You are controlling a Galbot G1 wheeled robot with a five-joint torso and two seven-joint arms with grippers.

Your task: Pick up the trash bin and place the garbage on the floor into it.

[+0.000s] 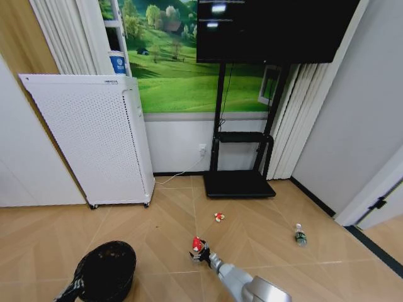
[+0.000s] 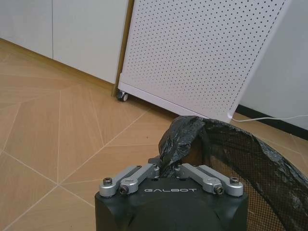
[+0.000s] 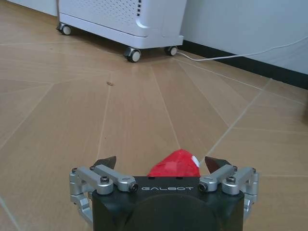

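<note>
You had the right gripper [image 3: 163, 166] down at the floor with its fingers spread apart, one on each side of the nearest red-and-white scrap [image 3: 175, 164], not yet closed on it. In the head view that scrap [image 1: 198, 244] lay just ahead of the gripper [image 1: 201, 253], near the middle of the floor. It looked like crumpled wrapper: light, soft, likely to crush or slide on the smooth boards, so a low pinch across its bulging middle seemed the safest hold.

The left gripper [image 2: 166, 168] was clamped on the bunched edge of the black bag at the rim of the trash bin [image 2: 250, 159]. The bin [image 1: 106, 269] sat at about 8 o'clock from the scrap. It is mesh-sided and looked light; the liner is slack and slippery, so I would judge the hold at the rim could slip if only the bag was caught.

A second red-and-white scrap [image 1: 219, 216] lay at 1 o'clock from the first, and the small bottle [image 1: 300, 234] at 3 o'clock, well apart. The bottle is round and could roll.

The floor [image 1: 170, 214] is pale wood laid in angled boards. A white perforated cabinet [image 1: 94, 138] on casters stood at 10 o'clock, a black screen stand [image 1: 239, 179] at 12, and a white cable [image 1: 179, 176] ran along the wall.
</note>
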